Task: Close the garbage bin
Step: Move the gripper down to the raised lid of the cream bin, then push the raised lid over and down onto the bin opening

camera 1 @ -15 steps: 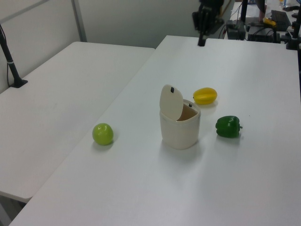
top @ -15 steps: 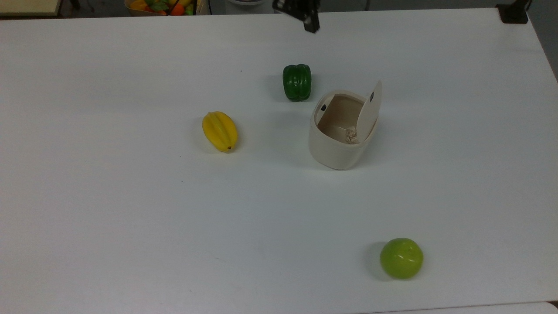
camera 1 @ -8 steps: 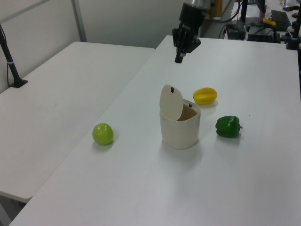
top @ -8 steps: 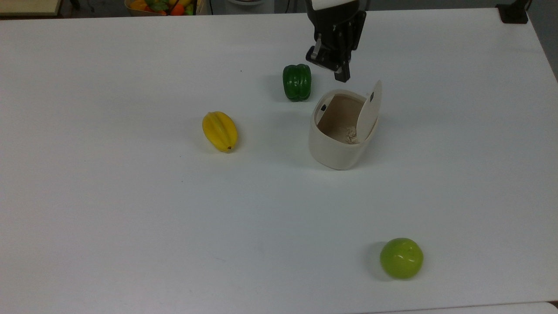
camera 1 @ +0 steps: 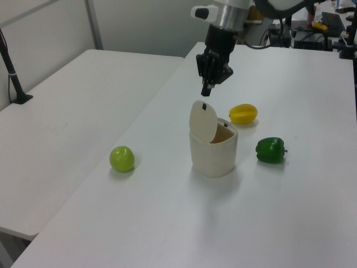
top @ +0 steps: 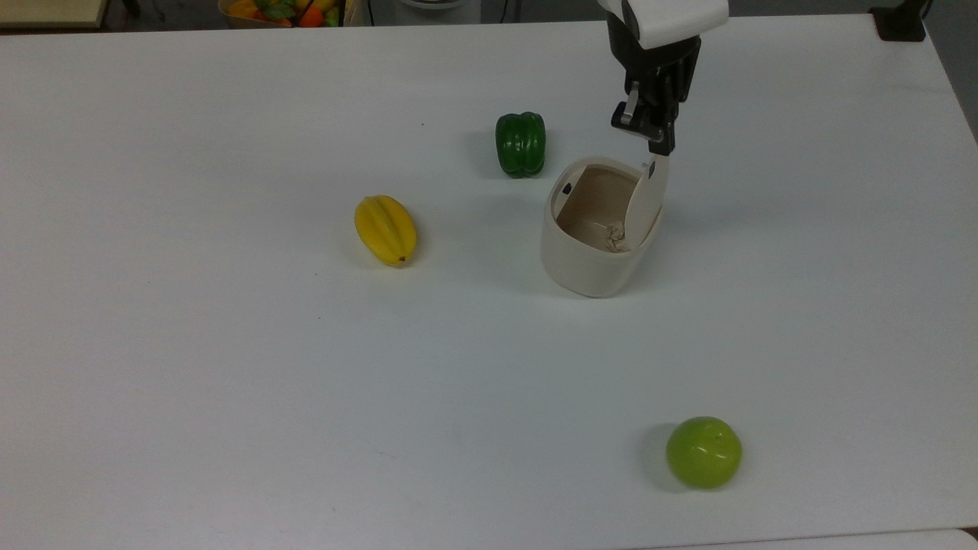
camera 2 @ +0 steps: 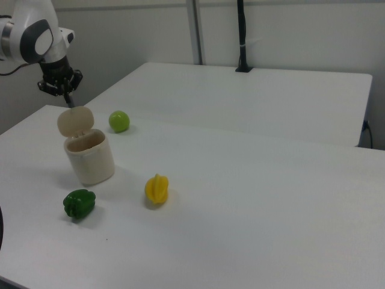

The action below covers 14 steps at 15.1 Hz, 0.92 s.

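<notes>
Lid (top: 648,200) of the cream plastic garbage bin (top: 592,260) is stood upright, so closing is not started. Bin sits right of the green pepper (top: 520,143) in the top view. Black two-finger gripper (top: 655,145) is hung just above the lid's top edge; it is shut.

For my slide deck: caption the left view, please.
Gripper poised just above the open garbage bin's upright lid.

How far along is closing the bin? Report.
Done: the gripper is at the top edge of the lid. In hand: nothing is pushed yet; the lid stands upright and the bin gapes open, a crumpled scrap showing inside. Left: press the lid down onto the rim. Whether the tip touches the lid I cannot tell.
</notes>
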{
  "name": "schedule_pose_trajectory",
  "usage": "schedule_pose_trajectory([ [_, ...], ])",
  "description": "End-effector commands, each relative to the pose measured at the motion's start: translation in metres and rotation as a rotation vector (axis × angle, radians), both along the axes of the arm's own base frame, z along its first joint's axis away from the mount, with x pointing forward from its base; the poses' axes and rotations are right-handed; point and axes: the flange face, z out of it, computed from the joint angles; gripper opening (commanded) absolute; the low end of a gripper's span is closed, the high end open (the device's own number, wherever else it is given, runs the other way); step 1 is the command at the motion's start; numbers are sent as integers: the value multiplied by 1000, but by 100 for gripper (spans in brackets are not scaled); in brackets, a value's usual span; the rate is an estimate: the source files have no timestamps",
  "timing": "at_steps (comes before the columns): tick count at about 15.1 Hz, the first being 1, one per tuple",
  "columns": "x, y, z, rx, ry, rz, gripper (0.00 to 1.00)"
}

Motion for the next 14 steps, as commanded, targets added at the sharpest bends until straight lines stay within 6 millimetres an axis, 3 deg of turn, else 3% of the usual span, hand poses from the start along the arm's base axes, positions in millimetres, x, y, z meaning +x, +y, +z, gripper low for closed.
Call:
schedule_pose_trajectory([
  [1, 7, 17, -14, 1, -41, -20, 0],
  [7, 5, 15, -22, -32, -26, -2, 0],
  [10, -1, 2, -29, -74, 57, 20, 0],
  [14, -2, -28, -24, -100, 113, 38, 0],
])
